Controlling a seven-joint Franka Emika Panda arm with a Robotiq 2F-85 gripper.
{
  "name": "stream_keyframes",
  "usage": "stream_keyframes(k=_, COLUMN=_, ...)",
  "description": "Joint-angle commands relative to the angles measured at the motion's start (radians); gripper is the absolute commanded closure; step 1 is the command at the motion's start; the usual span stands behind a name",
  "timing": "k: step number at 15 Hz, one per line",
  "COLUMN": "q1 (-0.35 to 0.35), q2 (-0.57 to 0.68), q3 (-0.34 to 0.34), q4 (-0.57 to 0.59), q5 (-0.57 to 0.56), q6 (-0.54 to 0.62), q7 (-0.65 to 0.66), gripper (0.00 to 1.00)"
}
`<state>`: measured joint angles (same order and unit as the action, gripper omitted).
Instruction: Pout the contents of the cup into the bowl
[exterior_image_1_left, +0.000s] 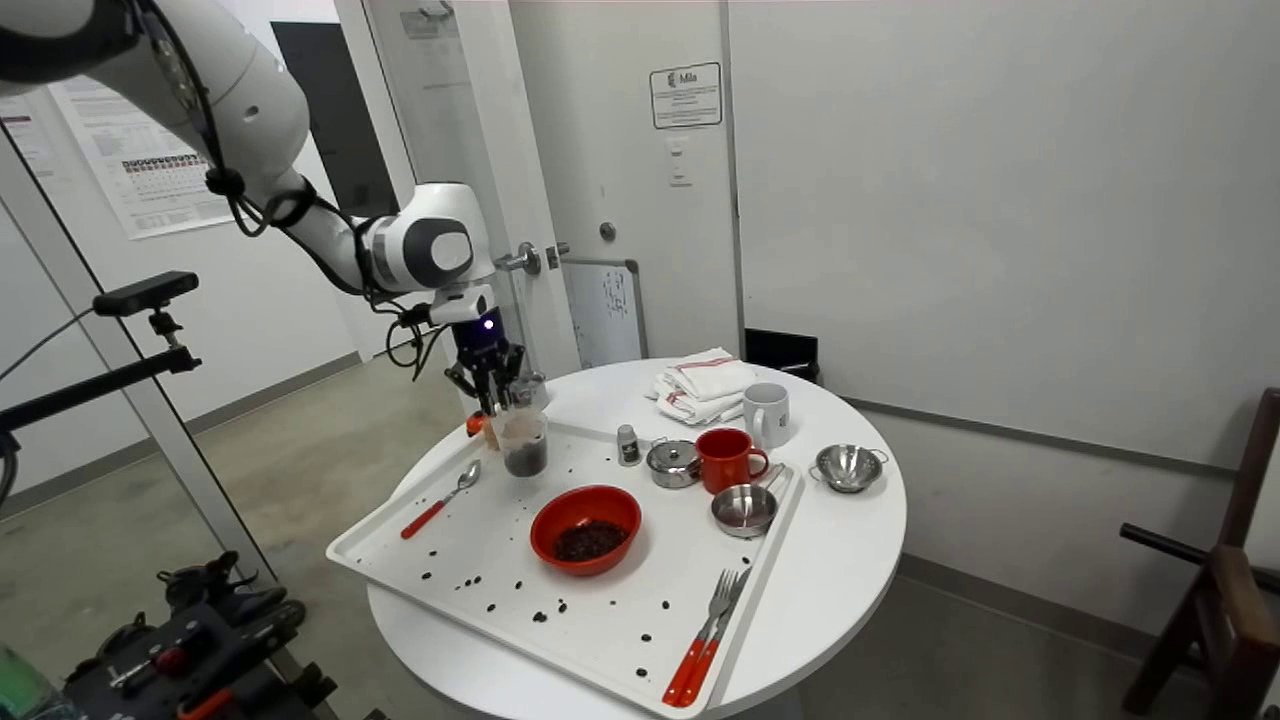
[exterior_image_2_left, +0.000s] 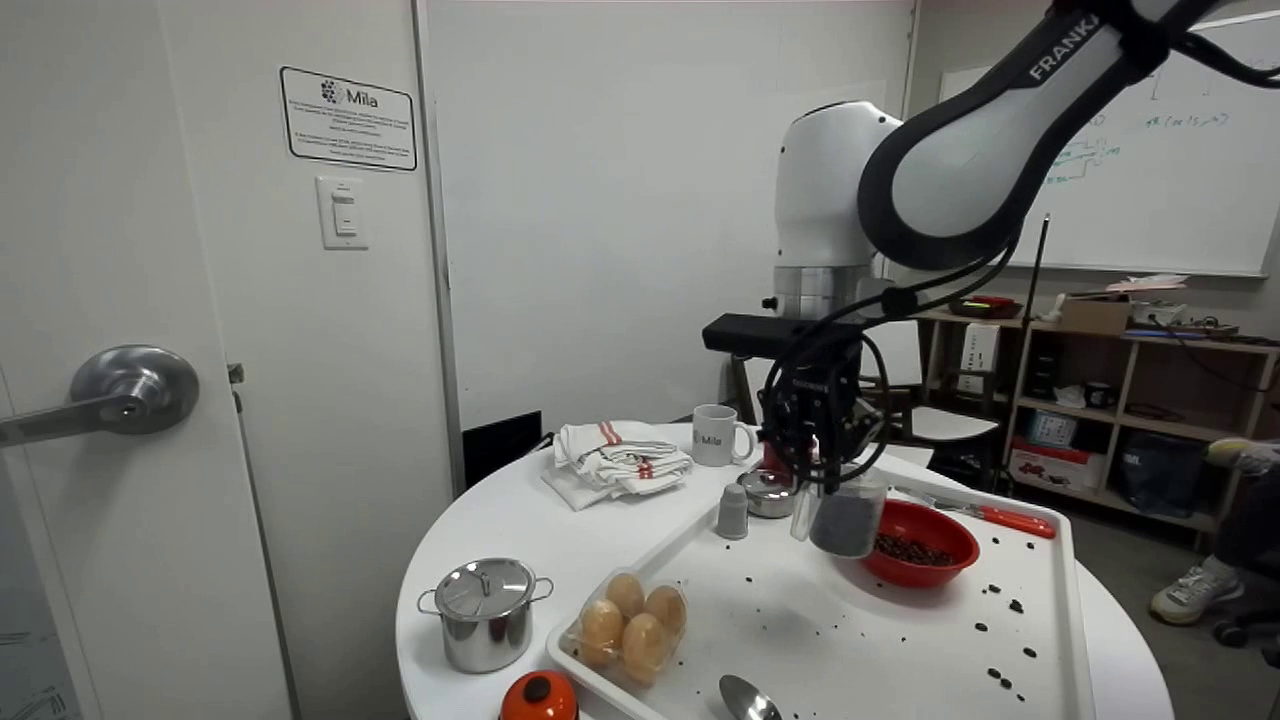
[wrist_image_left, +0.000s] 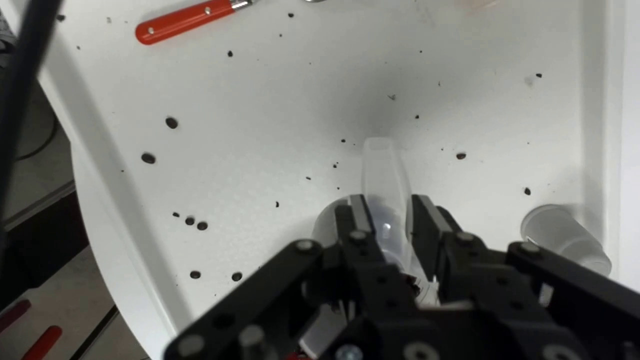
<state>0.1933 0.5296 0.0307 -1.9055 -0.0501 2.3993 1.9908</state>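
Note:
The cup (exterior_image_1_left: 525, 455) is clear with dark grey contents low inside; it also shows in an exterior view (exterior_image_2_left: 848, 520). My gripper (exterior_image_1_left: 497, 402) is shut on the cup's clear handle (wrist_image_left: 381, 167) and holds it close to upright above the tray. In the wrist view the handle lies between the fingertips (wrist_image_left: 387, 212), and the fingers hide part of the cup body. The red bowl (exterior_image_1_left: 602, 503) sits on the tray with dark beans inside; it also shows in an exterior view (exterior_image_2_left: 920, 576). The cup is apart from the bowl, off to its spoon side.
The white tray (exterior_image_1_left: 470, 545) has scattered beans. A spoon (exterior_image_1_left: 440, 500), grey shaker (exterior_image_1_left: 628, 447), lidded pot (exterior_image_1_left: 673, 464), red mug (exterior_image_1_left: 722, 460), metal pan (exterior_image_1_left: 744, 512) and cutlery (exterior_image_1_left: 705, 640) lie around the bowl. An egg pack (exterior_image_2_left: 640, 625) and silver pot (exterior_image_2_left: 487, 620) stand nearby.

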Motion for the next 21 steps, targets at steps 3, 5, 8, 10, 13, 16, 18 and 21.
stream_keyframes(k=3, q1=-0.108, q2=-0.021, q3=0.047, q4=-0.066, q5=0.208, q6=-0.021, q7=-0.269, gripper=0.88)
stream_keyframes(k=5, q1=-0.138, q2=-0.016, q3=0.048, q4=-0.076, q5=0.278, q6=-0.036, q7=-0.345, gripper=0.89)
stream_keyframes(k=8, q1=-0.175, q2=-0.011, q3=0.044, q4=-0.083, q5=0.369, q6=-0.064, q7=-0.449, gripper=0.89)
stream_keyframes(k=10, q1=-0.203, q2=-0.009, q3=0.054, q4=-0.087, q5=0.437, q6=-0.077, q7=-0.536, gripper=0.89)
stream_keyframes(k=13, q1=-0.243, q2=-0.008, q3=0.077, q4=-0.083, q5=0.559, q6=-0.118, q7=-0.689, gripper=0.89)
stream_keyframes(k=16, q1=-0.205, q2=-0.004, q3=0.034, q4=-0.079, q5=0.569, q6=-0.123, q7=-0.694, gripper=0.88)
stream_keyframes(k=18, q1=-0.203, q2=-0.003, q3=0.026, q4=-0.079, q5=0.571, q6=-0.126, q7=-0.702, gripper=0.74)
stream_keyframes(k=21, q1=-0.190, q2=-0.018, q3=0.027, q4=-0.099, q5=0.569, q6=-0.109, q7=-0.702, gripper=0.88)
